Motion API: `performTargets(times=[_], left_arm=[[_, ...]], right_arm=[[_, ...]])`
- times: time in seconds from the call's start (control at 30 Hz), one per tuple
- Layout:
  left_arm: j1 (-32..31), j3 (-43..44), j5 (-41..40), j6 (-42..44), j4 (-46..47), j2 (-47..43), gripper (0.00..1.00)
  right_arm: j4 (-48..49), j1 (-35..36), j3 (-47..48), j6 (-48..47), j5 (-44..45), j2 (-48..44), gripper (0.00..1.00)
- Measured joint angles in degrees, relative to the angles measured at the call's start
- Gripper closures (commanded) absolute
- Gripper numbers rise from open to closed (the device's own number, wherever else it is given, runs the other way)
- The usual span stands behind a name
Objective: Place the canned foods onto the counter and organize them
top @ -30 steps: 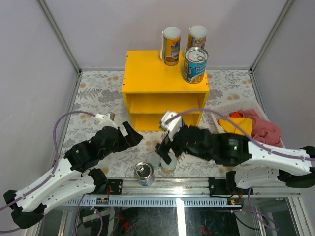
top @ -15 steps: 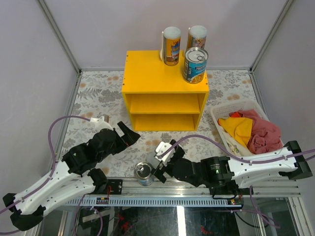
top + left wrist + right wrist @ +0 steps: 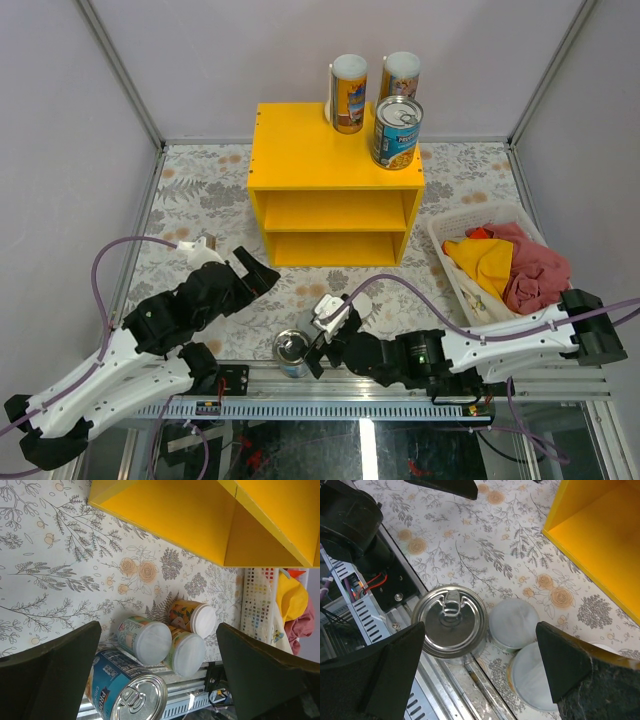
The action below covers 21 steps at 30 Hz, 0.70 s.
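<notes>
The yellow counter point(image 3: 335, 175) carries two tall cans point(image 3: 349, 93) point(image 3: 400, 72) and a wide blue tin point(image 3: 396, 131) on its top right. Near the table's front edge stands another blue tin point(image 3: 293, 352) point(image 3: 451, 621) point(image 3: 127, 692) with small white-lidded cans point(image 3: 514, 624) point(image 3: 535, 677) point(image 3: 145, 640) point(image 3: 186, 652) point(image 3: 195, 619) beside it. My right gripper point(image 3: 318, 345) point(image 3: 480, 675) hangs open above the tin and small cans, holding nothing. Left of them, my left gripper point(image 3: 262, 272) point(image 3: 157, 680) is open and empty over the table.
A white basket point(image 3: 452, 262) point(image 3: 260, 610) with yellow and red cloth sits right of the counter. The metal rail point(image 3: 340, 378) runs along the table's front edge, right by the cans. The right arm lies low along that edge.
My right arm has pulled back from the counter's front to the near edge, and its gripper now hovers over the cans with jaws still wide open. The left arm has drifted slightly left.
</notes>
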Motion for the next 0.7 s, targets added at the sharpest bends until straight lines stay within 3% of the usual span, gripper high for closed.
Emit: performTargets(times=[0.7], left_arm=[[0.0, 0.7, -2.0, -3.8, -3.4, -0.9, 0.0]], right_arm=[[12.1, 0.0, -3.3, 0.7, -4.1, 7.1, 0.01]])
